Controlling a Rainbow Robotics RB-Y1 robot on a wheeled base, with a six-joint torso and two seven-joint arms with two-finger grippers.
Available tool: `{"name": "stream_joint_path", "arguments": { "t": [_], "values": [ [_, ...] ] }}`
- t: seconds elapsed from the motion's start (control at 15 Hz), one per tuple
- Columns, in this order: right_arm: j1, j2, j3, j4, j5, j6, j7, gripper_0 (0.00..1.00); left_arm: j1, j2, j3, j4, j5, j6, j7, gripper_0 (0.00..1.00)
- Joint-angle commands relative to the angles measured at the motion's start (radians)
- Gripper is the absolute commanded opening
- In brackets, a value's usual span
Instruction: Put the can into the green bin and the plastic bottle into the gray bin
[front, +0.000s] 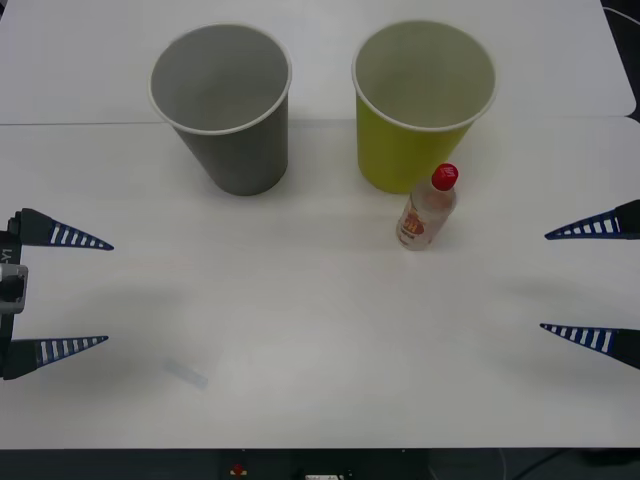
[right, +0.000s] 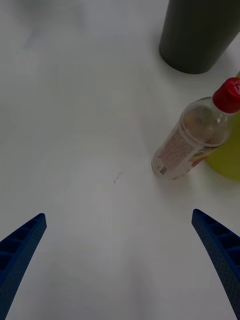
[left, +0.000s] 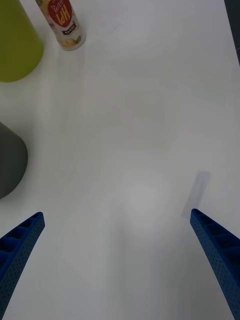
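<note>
Plastic bottle (left: 62, 24) top cut off by frame edge.

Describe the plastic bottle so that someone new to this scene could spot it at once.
On the white table, find the two big cups: gray bin and green bin. The bottle stands upright just before the green one. It is small and clear, with a red cap.

Three cameras are covering one white table (front: 320, 340), all sharing the plastic bottle (front: 427, 208).

The front camera is looking down and forward from above, taking in the gray bin (front: 225, 105) and green bin (front: 423, 100) behind the bottle. The right wrist camera is sitting low and nearest the bottle (right: 192, 132), facing it with both bins beyond. The left wrist camera is looking across from farther off, catching the bottle (left: 62, 22) past the two bins' sides.
</note>
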Motion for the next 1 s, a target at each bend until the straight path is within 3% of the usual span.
{"name": "stream_joint_path", "arguments": {
  "t": [0.07,0.47,0.67,1.0],
  "values": [
    [0.041,-0.002,0.026,-0.004,-0.035,0.090,0.004,1.00,0.000,0.000,0.000,0.000,0.000,0.000,0.000,1.00],
    [0.074,-0.016,0.186,-0.032,-0.080,0.368,0.008,1.00,0.000,0.000,0.000,0.000,0.000,0.000,0.000,1.00],
    [0.074,-0.040,0.305,-0.033,-0.144,0.538,0.011,1.00,0.000,0.000,0.000,0.000,0.000,0.000,0.000,1.00],
    [0.053,-0.088,0.525,-0.090,-0.218,0.891,0.013,1.00,0.000,0.000,0.000,0.000,0.000,0.000,0.000,1.00]
  ]
}}
